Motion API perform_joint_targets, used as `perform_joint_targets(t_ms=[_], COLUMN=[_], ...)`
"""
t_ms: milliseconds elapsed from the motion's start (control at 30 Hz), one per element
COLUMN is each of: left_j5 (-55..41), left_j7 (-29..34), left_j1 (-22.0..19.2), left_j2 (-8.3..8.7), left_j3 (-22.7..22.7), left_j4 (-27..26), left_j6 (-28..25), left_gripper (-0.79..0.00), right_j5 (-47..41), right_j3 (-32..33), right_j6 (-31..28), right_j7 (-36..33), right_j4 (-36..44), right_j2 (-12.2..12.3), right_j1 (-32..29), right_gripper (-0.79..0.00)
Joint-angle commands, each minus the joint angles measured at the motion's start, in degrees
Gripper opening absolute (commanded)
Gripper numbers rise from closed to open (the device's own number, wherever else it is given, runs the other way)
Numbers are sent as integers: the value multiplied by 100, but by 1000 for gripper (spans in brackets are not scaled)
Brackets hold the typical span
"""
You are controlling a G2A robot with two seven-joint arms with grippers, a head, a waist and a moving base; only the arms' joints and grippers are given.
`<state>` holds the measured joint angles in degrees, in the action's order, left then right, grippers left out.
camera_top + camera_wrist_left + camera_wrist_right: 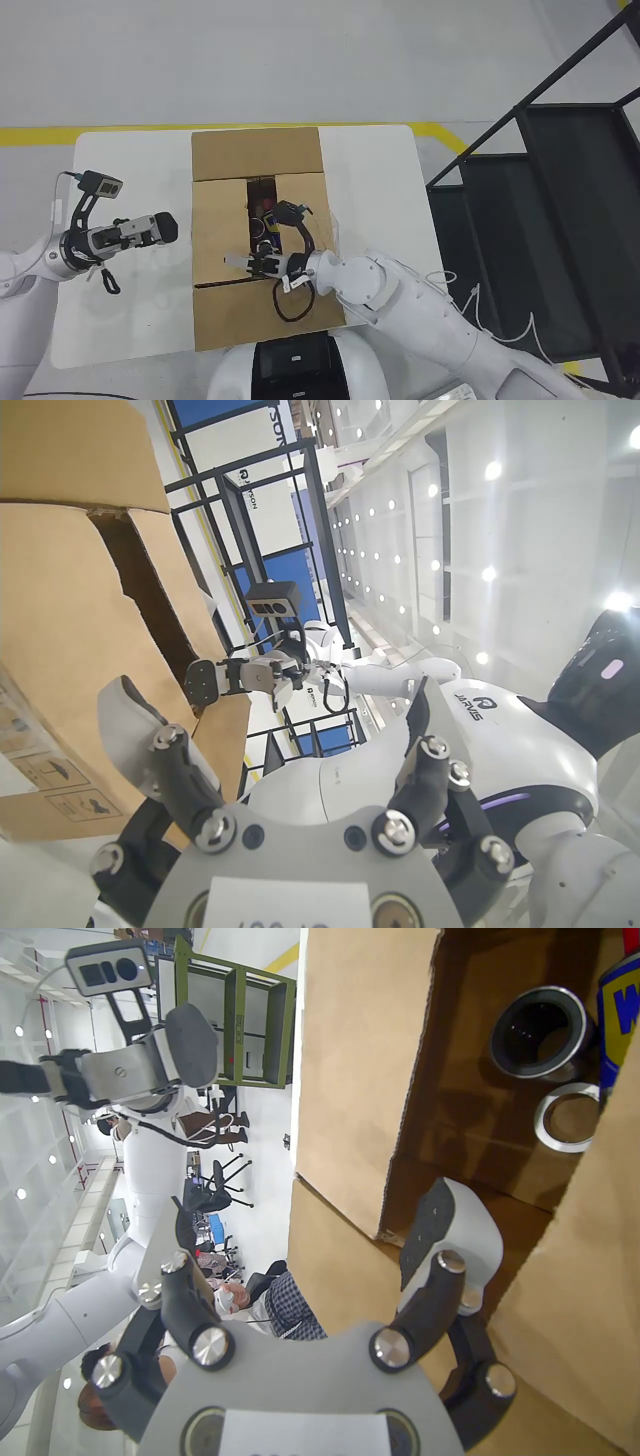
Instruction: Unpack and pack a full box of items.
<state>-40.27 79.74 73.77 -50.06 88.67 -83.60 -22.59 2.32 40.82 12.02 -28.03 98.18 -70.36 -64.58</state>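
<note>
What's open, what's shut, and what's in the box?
Box, flaps part open.
Left gripper, open, empty.
Right gripper, open, at a box flap.
Black tube, in the box, open end showing.
Metal ring, in the box, near the tube.
Blue can, mostly hidden.

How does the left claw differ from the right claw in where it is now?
The left claw hangs over the white table, apart from the cardboard box; the right claw is at the box's opening. The left claw straddles nothing; the right claw straddles a box flap, one finger over the opening. Both are open.
</note>
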Motion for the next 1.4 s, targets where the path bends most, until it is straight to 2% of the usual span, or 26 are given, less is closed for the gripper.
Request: perform_joint_targets(t_ms=[0, 133, 367, 467, 600, 733, 933, 1000, 1067, 1200, 1367], left_j5=[33, 15, -194, -370, -713, -1158, -1178, -867, -146, 746, 1450], left_j7=[-8, -26, -213, -373, -494, -457, -181, -114, -147, -766, -1208], left_j1=[21, 71, 127, 151, 190, 270, 374, 351, 296, 323, 419], left_j2=[10, 28, 27, 14, -8, -18, 4, 33, 72, 77, 99], left_j3=[60, 196, 376, 445, 549, 758, 937, 978, 919, 740, 707], left_j4=[-27, -56, -153, -195, -319, -507, -588, -421, -183, 90, 370], left_j6=[6, 28, -52, -116, -229, -288, 22, 254, 499, 696, 890], left_gripper=[0, 0, 0, 0, 0, 0, 0, 0, 0, 0, 0], right_j5=[-100, -506, -683, -757, -840, -777, -850, -859, -753, -563, 9], right_j3=[-97, -214, -267, -348, -765, -1322, -1986, -2082, -2103, -2012, -1654], right_j6=[135, -218, -1273, -1556, -1952, -2234, -2204, -2264, -2243, -1956, -1356], right_j7=[74, 57, 82, 175, 324, 556, 639, 670, 717, 684, 555], right_j4=[-253, -571, -467, -505, -861, -1334, -2213, -2461, -2489, -2269, -1442], right_j2=[-75, -211, -340, -428, -686, -1065, -1704, -1850, -1929, -1973, -1706], right_j1=[131, 282, 407, 518, 872, 1335, 1926, 1985, 2017, 2016, 1626], right_gripper=[0, 0, 0, 0, 0, 0, 0, 0, 0, 0, 0])
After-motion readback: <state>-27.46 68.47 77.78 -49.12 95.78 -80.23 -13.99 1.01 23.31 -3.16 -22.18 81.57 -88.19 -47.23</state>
